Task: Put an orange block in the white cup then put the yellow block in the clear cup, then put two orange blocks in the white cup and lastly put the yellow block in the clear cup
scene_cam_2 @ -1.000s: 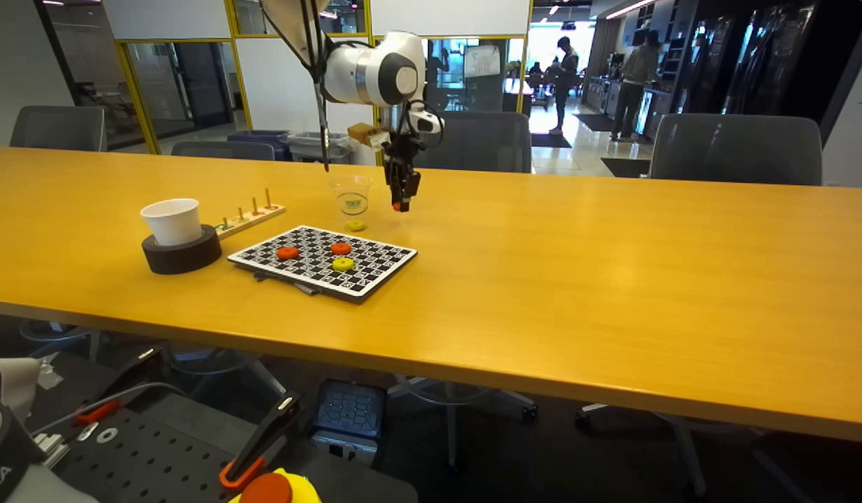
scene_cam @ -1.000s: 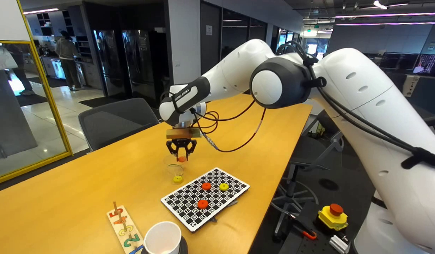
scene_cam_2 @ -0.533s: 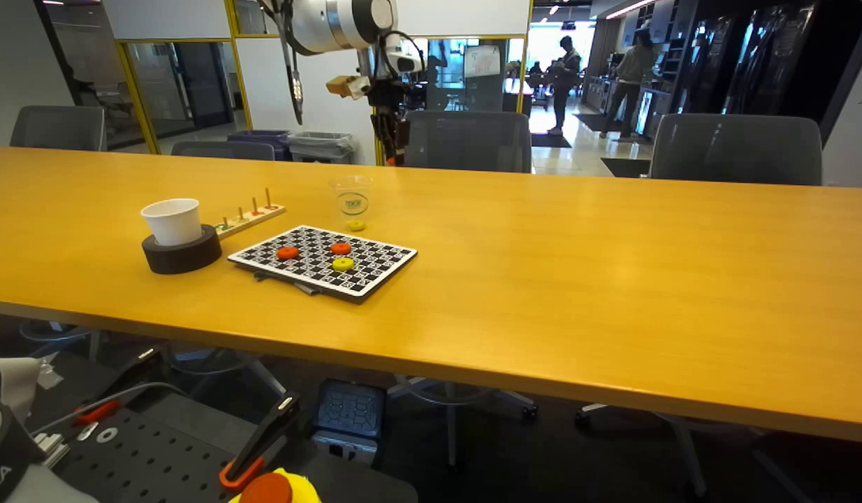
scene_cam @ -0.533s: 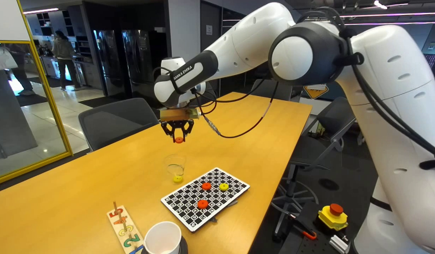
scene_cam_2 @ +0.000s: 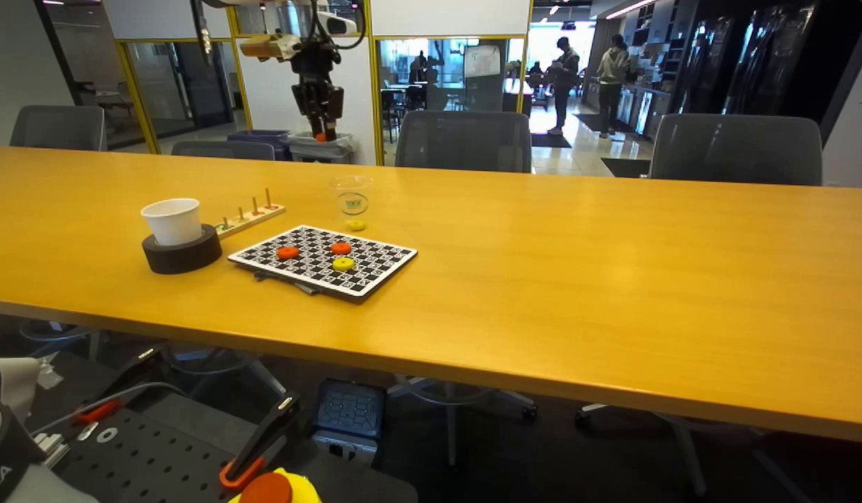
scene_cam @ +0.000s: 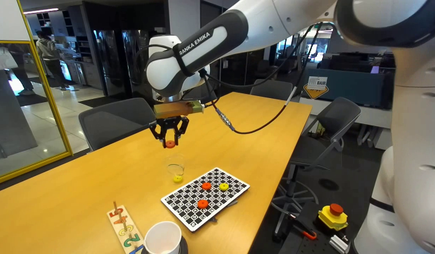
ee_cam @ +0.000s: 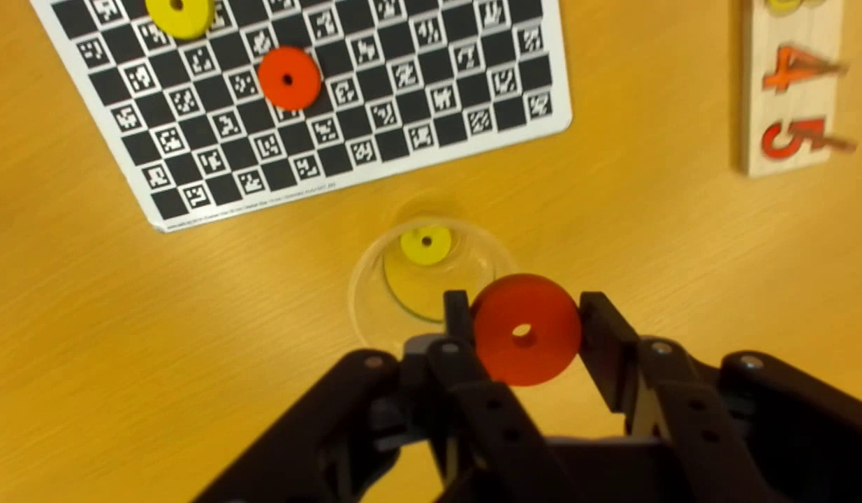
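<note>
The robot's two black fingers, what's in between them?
An orange block: the wrist view shows the gripper pinching it between its fingers. In both exterior views, too, it sits at the fingertips, up above the table.

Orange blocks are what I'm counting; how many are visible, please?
3: one orange block held in the gripper, two orange blocks on the checkered board; the white cup may hide more.

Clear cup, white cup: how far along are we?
Done: one yellow block sits in the clear cup. Under way: the hand grips an orange block, not yet in the white cup. Left: that drop, plus two orange blocks and another yellow block on the checkered board. Whether the white cup holds any block I can't see.
</note>
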`<control>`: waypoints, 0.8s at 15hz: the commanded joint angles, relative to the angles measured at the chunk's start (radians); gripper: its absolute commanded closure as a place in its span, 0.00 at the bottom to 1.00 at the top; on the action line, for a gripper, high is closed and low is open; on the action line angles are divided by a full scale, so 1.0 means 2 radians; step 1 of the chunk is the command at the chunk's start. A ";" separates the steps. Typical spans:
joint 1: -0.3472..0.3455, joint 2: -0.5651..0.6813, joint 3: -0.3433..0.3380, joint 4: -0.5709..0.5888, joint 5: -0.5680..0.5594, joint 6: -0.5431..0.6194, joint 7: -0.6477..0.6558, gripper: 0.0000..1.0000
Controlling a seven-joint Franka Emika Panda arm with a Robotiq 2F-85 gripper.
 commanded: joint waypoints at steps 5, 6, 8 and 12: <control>0.015 -0.130 0.086 -0.179 0.042 0.022 -0.095 0.79; 0.019 -0.134 0.096 -0.194 0.049 0.030 -0.102 0.79; 0.026 -0.140 0.112 -0.218 0.062 0.045 -0.116 0.79; 0.039 -0.140 0.134 -0.244 0.079 0.068 -0.136 0.79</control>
